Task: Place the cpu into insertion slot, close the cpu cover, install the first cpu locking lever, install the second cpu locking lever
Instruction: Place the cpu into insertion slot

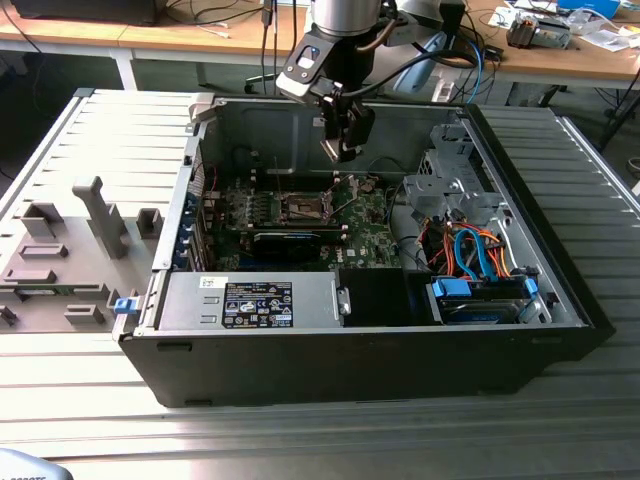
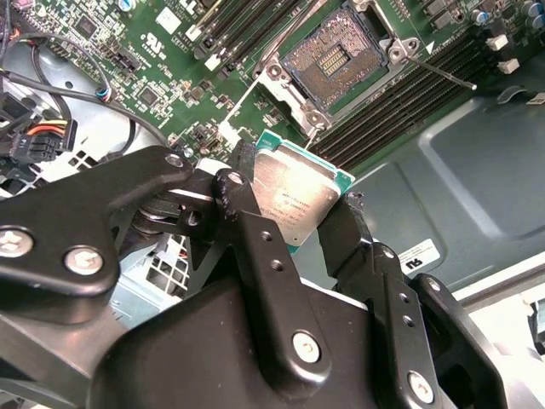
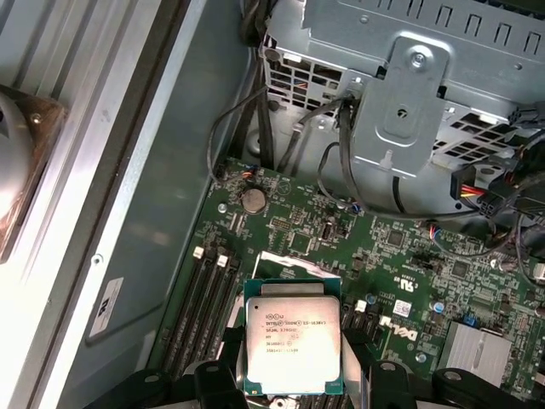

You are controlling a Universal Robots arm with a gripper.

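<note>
Silvery-grey cpu [image 3: 292, 341] edged green, green motherboard [image 3: 324, 213], black tool [image 2: 294, 200].

A ribbed metal table [image 1: 300, 440] carries an open black computer case [image 1: 350, 365] at its middle. Just beside it, toward the table's edge at the exterior view's left, lies a grey moulded fixture [image 1: 60, 265].
</note>
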